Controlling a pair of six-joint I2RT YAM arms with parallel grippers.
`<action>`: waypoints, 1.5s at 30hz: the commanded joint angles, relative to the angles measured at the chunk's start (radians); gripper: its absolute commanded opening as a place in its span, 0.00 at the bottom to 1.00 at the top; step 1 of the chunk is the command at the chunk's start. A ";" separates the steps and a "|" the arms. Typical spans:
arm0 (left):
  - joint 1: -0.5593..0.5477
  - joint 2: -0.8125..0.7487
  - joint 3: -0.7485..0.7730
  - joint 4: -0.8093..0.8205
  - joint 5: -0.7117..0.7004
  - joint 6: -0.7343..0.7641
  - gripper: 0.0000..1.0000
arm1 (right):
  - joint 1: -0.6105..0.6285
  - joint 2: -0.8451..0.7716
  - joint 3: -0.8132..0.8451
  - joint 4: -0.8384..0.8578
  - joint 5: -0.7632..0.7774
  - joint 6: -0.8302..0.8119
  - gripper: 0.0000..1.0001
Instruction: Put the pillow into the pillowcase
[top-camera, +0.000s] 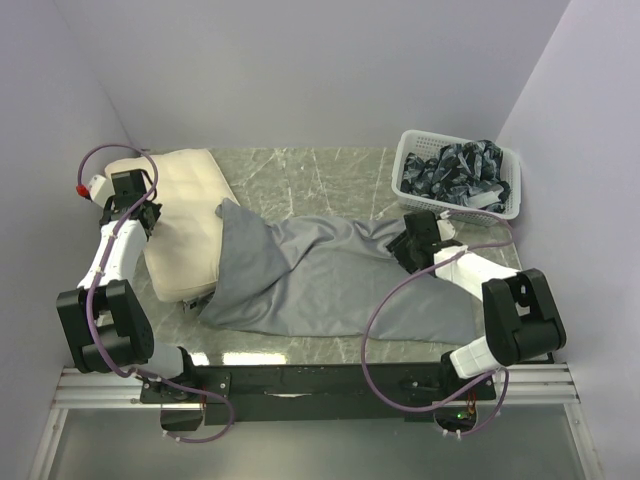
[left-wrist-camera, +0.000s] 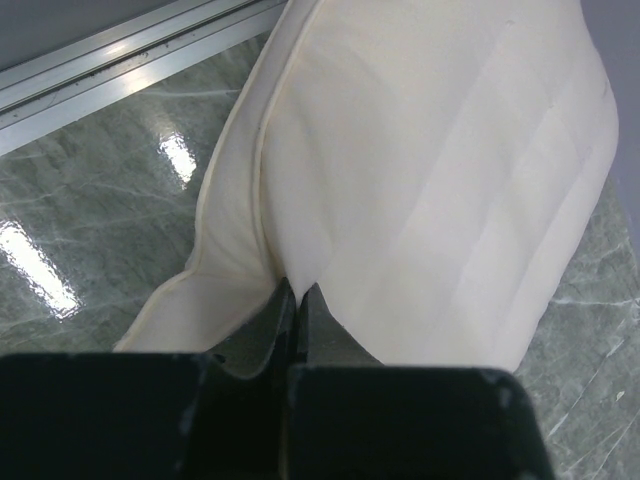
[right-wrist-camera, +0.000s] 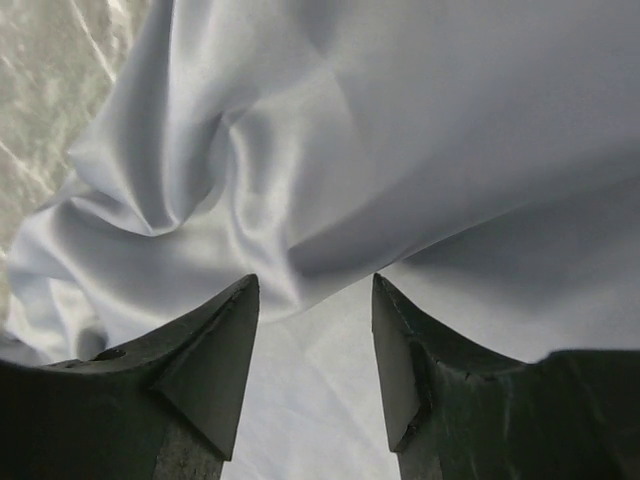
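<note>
The cream pillow (top-camera: 185, 210) lies at the left of the table, one end raised. My left gripper (top-camera: 140, 215) is shut on a pinch of the pillow (left-wrist-camera: 430, 170) at its left edge, with the fabric creasing into the closed left gripper (left-wrist-camera: 298, 290). The grey pillowcase (top-camera: 330, 280) spreads across the middle, and its left end drapes over the pillow's right edge. My right gripper (top-camera: 410, 245) hovers over the pillowcase's far right part. In the right wrist view this gripper (right-wrist-camera: 315, 285) is open, with rumpled grey pillowcase (right-wrist-camera: 300, 150) below it and nothing between the fingers.
A white basket (top-camera: 405, 160) holding dark patterned cloth stands at the back right, close to the right gripper. Walls close in the marble table (top-camera: 300, 175) at the back and on both sides. A metal rail (left-wrist-camera: 120, 60) runs past the pillow.
</note>
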 joint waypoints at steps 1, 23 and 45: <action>-0.004 -0.019 0.015 0.070 0.038 -0.024 0.01 | -0.017 -0.014 -0.014 0.044 0.040 0.055 0.57; -0.005 -0.037 -0.028 0.076 0.058 -0.070 0.01 | -0.482 -0.290 -0.068 -0.129 0.089 -0.204 0.09; -0.253 -0.346 -0.092 -0.050 -0.059 0.078 0.97 | 0.453 0.115 0.534 -0.131 -0.045 -0.407 0.66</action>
